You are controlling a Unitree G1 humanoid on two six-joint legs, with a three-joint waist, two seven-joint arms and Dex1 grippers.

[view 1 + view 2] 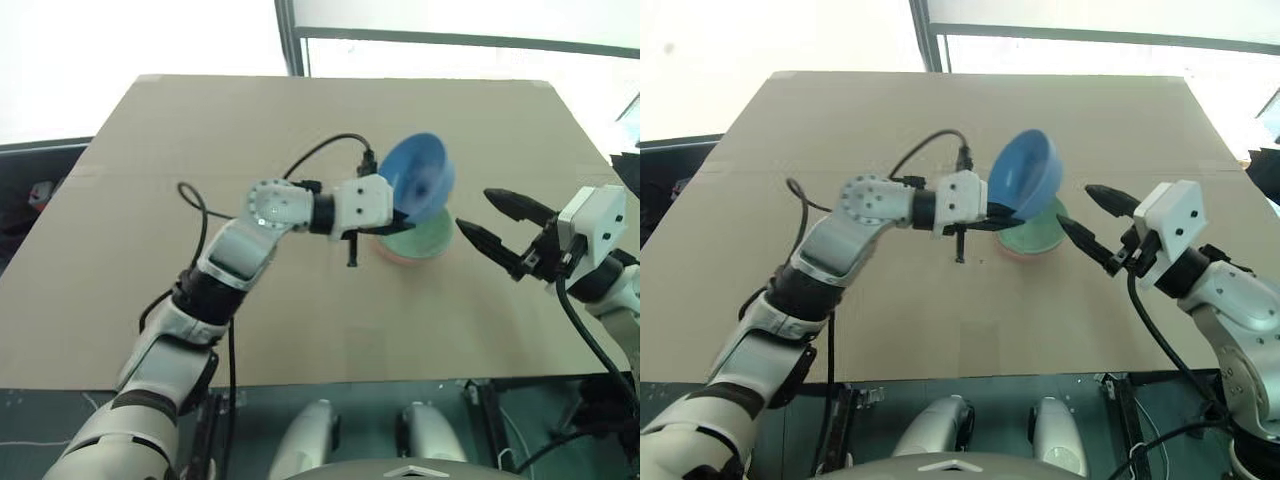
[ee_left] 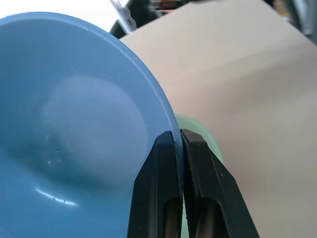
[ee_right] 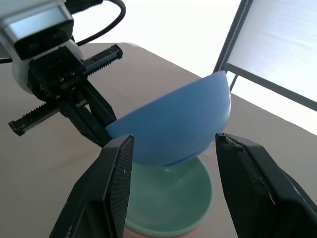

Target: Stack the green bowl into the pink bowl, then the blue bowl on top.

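Note:
My left gripper (image 2: 179, 138) is shut on the rim of the blue bowl (image 1: 420, 178), which hangs tilted on its side in the air. Right below it the green bowl (image 1: 427, 238) sits nested in the pink bowl (image 1: 398, 257), whose salmon rim shows under the green one. These two rest on the cardboard sheet (image 1: 200, 130) a little right of centre. My right gripper (image 1: 476, 210) stands open just to the right of the stack, its fingers (image 3: 116, 178) pointing level at the bowls with nothing between them. The blue bowl hides part of the green bowl.
The brown cardboard sheet covers the table and has wide bare room to the left and in front of the stack. A black cable (image 1: 320, 150) loops over my left wrist. A window frame (image 1: 290, 40) rises behind the far edge.

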